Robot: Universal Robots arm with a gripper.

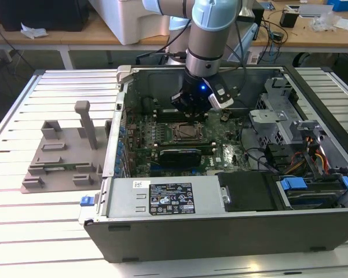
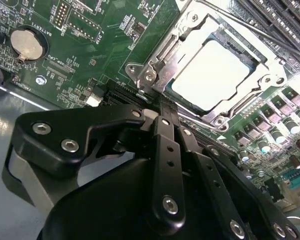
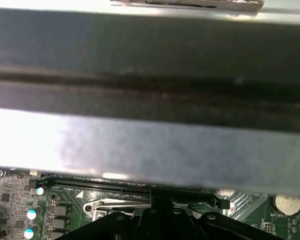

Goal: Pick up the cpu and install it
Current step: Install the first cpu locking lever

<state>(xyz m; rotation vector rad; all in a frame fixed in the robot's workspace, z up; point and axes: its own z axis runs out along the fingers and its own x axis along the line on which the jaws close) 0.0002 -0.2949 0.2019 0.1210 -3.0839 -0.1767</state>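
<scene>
The cpu [image 2: 214, 75], a flat silvery square, lies in the metal-framed socket [image 2: 154, 65] on the green motherboard [image 2: 90, 45]. In the exterior view the cpu [image 1: 188, 132] sits mid-board inside the open computer case. My gripper [image 2: 162, 104] hovers just beside the socket's near edge, its two black fingers [image 2: 165, 150] pressed together with nothing between them. In the exterior view the gripper [image 1: 192, 108] hangs low over the board, just behind the socket. The first wrist view shows the socket frame [image 3: 115, 206] under the case wall [image 3: 150, 145].
The case walls [image 1: 220, 231] enclose the board. A power supply [image 1: 168, 198] lies at the front and a drive cage [image 1: 278, 116] with cables on the exterior view's right. A grey fixture tray [image 1: 63, 156] with upright posts stands outside the case. A coin battery [image 2: 27, 45] sits on the board.
</scene>
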